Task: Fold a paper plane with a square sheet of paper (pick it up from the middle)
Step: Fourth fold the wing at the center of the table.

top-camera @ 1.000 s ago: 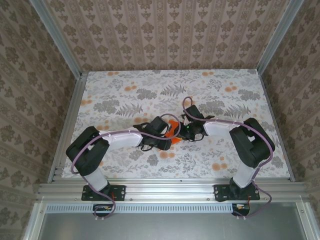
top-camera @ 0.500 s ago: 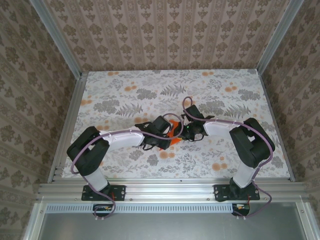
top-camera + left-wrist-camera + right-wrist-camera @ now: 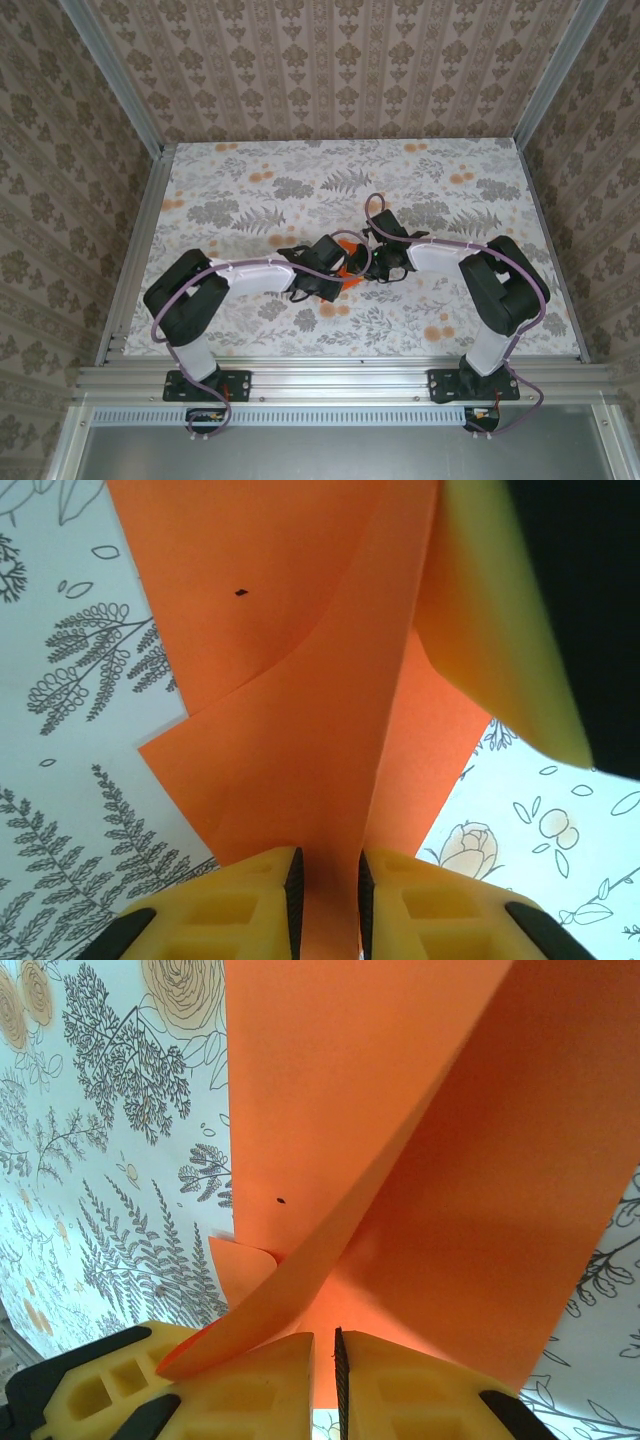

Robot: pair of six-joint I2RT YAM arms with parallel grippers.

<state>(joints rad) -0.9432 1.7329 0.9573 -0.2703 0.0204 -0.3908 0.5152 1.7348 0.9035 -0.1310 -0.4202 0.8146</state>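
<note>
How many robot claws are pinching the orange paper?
0. The left gripper's fingers are still apart around the orange paper; the right gripper's fingers are slightly apart over it. The robot has two arms, so none is hidden.

surface [image 3: 250,190]: flat, covered in a white print of grey ferns and orange flowers, bordered by aluminium rails [image 3: 340,378]. orange sheet of paper [image 3: 290,730] stands creased over its middle; contact with the surface cannot be confirmed.
</note>
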